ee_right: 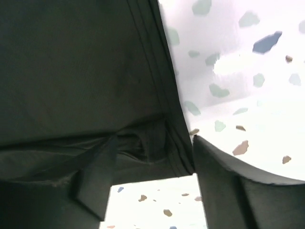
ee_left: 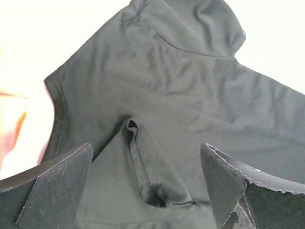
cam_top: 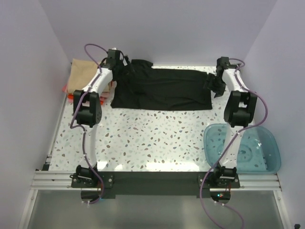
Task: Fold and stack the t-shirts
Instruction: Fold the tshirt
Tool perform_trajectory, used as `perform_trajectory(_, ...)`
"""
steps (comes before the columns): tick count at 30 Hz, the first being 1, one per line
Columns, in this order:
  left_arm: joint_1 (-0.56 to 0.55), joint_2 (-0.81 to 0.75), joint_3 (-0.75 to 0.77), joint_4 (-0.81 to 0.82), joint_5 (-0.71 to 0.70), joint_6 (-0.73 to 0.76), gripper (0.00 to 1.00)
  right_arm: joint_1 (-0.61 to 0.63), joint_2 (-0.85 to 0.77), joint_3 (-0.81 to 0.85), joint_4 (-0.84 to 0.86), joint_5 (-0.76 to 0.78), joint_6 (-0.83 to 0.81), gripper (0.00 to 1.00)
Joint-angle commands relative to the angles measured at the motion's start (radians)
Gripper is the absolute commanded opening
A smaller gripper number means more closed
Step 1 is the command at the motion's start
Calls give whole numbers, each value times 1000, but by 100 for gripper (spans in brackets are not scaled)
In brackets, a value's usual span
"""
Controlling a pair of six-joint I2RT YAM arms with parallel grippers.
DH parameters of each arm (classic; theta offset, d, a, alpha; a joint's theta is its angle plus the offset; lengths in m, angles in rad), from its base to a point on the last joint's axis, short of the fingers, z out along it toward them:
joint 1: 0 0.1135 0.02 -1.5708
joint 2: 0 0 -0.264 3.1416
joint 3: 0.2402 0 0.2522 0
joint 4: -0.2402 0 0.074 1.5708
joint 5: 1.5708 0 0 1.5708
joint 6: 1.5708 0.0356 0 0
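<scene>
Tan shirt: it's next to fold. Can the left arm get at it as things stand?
Probably yes. The left gripper hangs open over the black shirt's left end, holding nothing, and the tan shirt lies uncovered just beside that arm.

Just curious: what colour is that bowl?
The bowl is translucent teal; the top view shows it best.

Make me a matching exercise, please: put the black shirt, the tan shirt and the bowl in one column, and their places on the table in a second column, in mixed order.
Things:
1. black t-shirt
2. tan t-shirt
3. teal bowl

Places on the table:
A. near right corner
B. far left corner
C. spread flat across the far middle

Pairs: 1-C, 2-B, 3-A
</scene>
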Motion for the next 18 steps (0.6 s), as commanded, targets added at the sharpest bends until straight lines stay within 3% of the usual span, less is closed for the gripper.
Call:
perform_trajectory(1, 15, -48, 33, -9, 72, 13, 100, 0, -125, -60, 70, -50, -2, 71)
perform_trajectory(4, 13, -153, -125, 8, 82, 23, 100, 9, -202, -192, 122, -107, -39, 99)
perform_trajectory(9, -36, -395, -517, 123, 89, 13, 100, 100, -304, -366, 168, -115, -65, 99)
perform_trajectory(12, -83, -458, -640, 168, 73, -9, 100, 164, -302, -399, 188, -98, -56, 99)
perform_trajectory(18, -97, -389, -612, 180, 93, -30, 100, 206, -201, -317, 203, -114, -22, 99)
